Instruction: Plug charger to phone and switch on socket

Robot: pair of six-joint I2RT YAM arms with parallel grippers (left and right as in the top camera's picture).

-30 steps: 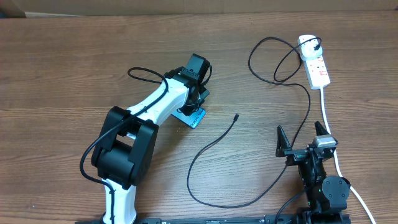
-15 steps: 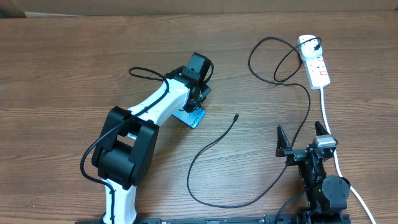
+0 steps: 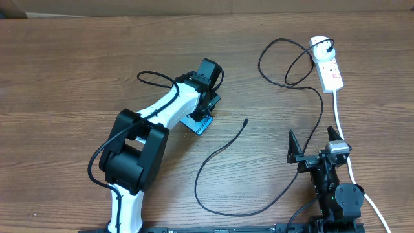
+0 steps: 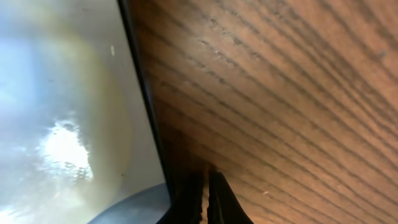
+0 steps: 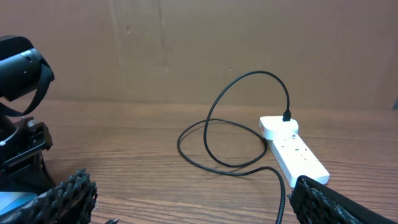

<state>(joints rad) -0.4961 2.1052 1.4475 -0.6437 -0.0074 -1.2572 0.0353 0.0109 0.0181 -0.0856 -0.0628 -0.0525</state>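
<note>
We look down on a wooden table (image 3: 77, 65) with two robot arms. The left gripper (image 3: 207, 109) sits low over the phone (image 3: 200, 125), near the table's middle. In its wrist view its dark fingers (image 4: 217, 196) are pressed together, just beside the phone's dark edge. We cannot tell if they touch it.

The right gripper (image 3: 315, 146) waits near the front right, jaws spread wide, holding nothing.

The charger (image 3: 321, 107), a thin black cable, loops across the table between them. Its connector tip (image 3: 246, 121) lies loose on the wood, apart from the phone. Its black plug (image 3: 331, 46) sits in the white socket (image 3: 328, 65) at the far right, whose white lead (image 3: 339, 120) runs toward the front edge.
</note>
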